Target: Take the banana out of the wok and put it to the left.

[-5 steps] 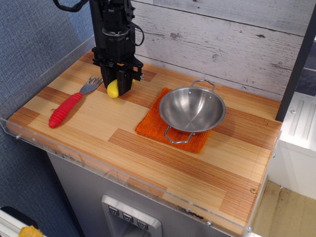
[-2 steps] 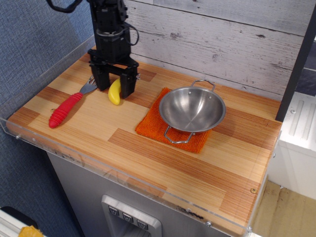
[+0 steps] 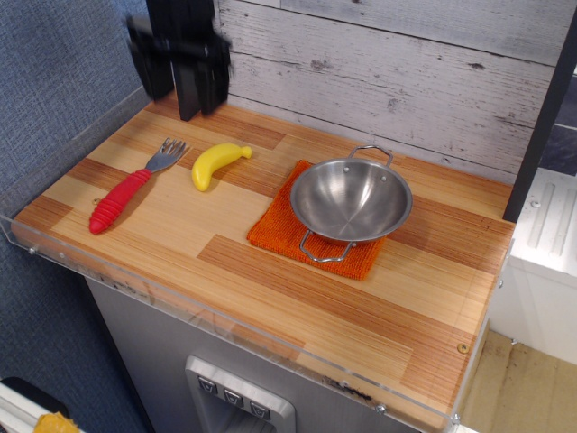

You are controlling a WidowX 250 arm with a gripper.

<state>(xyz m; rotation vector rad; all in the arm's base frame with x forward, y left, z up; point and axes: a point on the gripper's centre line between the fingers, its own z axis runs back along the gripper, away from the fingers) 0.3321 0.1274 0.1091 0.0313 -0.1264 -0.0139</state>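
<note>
Yellow banana flat on table, left of empty steel wok.

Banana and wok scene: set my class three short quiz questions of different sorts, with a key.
1. True or false: the banana lies inside the wok.
2. What is under the wok? A) cloth B) fork C) plate
3. Fill in: the banana lies between the wok and the ____.

Key: 1 false, it lies on the table, clear of the raised gripper, whose jaws are blurred. 2 A. 3 fork.
</note>
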